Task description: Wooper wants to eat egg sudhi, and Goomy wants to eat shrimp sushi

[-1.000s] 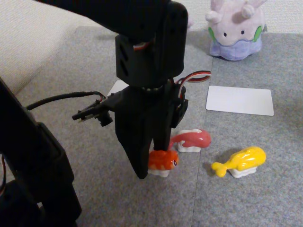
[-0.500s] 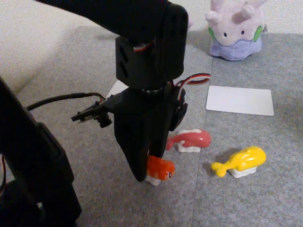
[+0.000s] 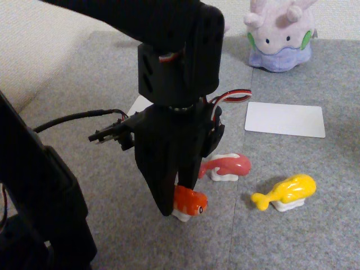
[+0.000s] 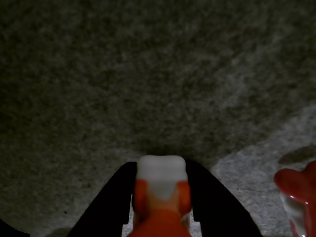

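Note:
My black gripper (image 3: 175,207) points down at the grey mat and is shut on the orange-red shrimp sushi (image 3: 189,202), which sits low over the mat. In the wrist view the shrimp sushi (image 4: 160,197) shows its white rice base between my two dark fingers (image 4: 111,207). The yellow egg sushi (image 3: 287,192) lies on the mat to the right. Goomy (image 3: 279,34), the lilac plush, sits at the back right. Wooper is out of view.
A pink-red sushi piece (image 3: 228,166) lies just right of my gripper, also at the wrist view's right edge as the pink-red piece (image 4: 298,190). A white card (image 3: 284,119) lies in front of Goomy. Another white card corner (image 3: 139,104) peeks behind my arm. A black cable (image 3: 73,119) trails left.
The shrimp sushi was beside my fingers and level a second ago; now the gripper has shut on it, shifting it slightly left and tilting it. The arm barely moved.

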